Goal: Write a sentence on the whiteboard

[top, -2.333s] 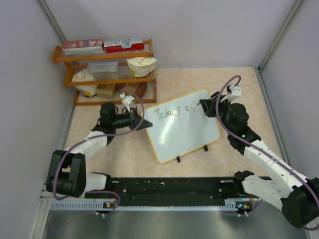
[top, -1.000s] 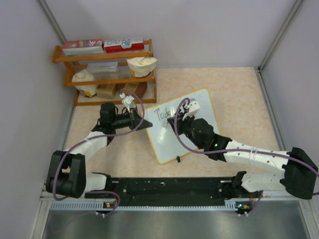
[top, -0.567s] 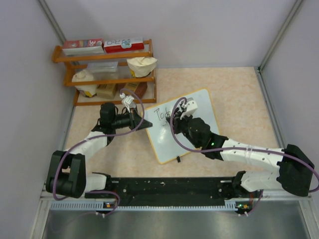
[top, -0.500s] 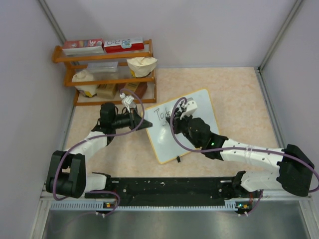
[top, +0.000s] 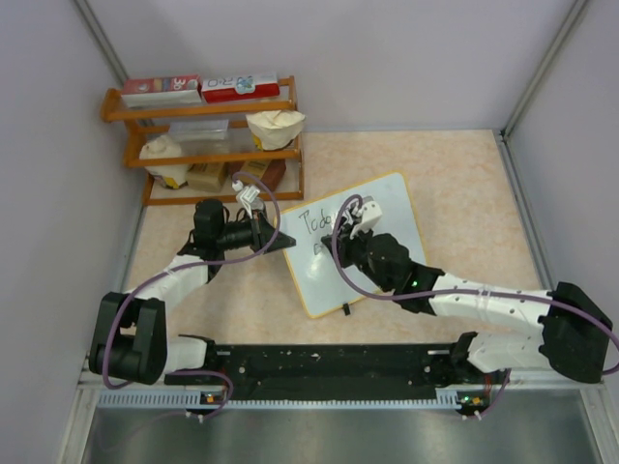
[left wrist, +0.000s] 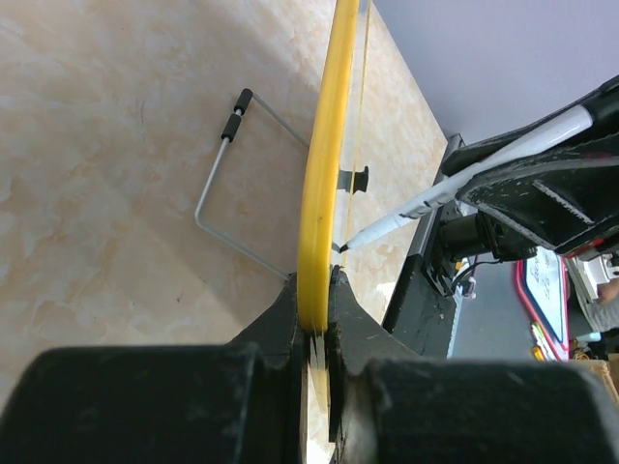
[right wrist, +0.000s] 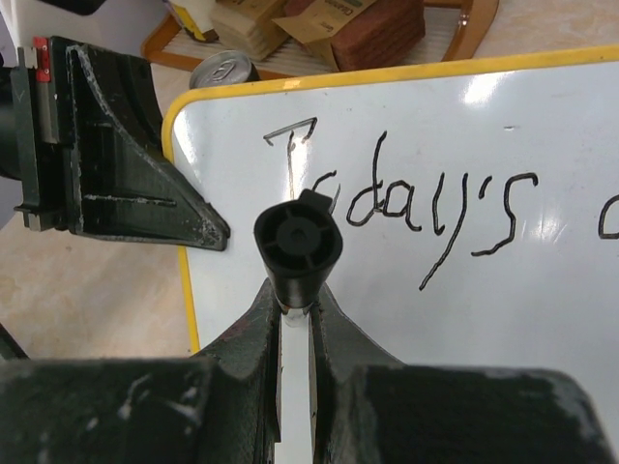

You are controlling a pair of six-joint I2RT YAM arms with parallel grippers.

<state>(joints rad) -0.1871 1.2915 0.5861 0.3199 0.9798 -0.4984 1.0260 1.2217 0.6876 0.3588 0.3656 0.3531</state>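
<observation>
The whiteboard (top: 398, 209) stands tilted on the floor mat, its yellow frame edge-on in the left wrist view (left wrist: 324, 164). My left gripper (top: 279, 238) (left wrist: 314, 288) is shut on the board's left edge. My right gripper (top: 336, 247) (right wrist: 295, 300) is shut on a white marker with a black end (right wrist: 298, 242). The marker also shows in the left wrist view (left wrist: 455, 186), with its tip at the board's face. The sentence (right wrist: 416, 208) reads "Today's a" in black; the marker sits below its first letters. In the top view the right arm hides most of the sentence (top: 311, 221).
A wooden shelf (top: 208, 135) with boxes and bags stands behind the left arm. A can (right wrist: 224, 70) lies beside the shelf's foot. The board's wire stand (left wrist: 227, 184) rests on the mat behind it. A black rail (top: 329, 365) runs along the near edge.
My right gripper has carried the marker from the right end of the first line to the left part of the board, below "Today's". The left gripper and the board have not moved.
</observation>
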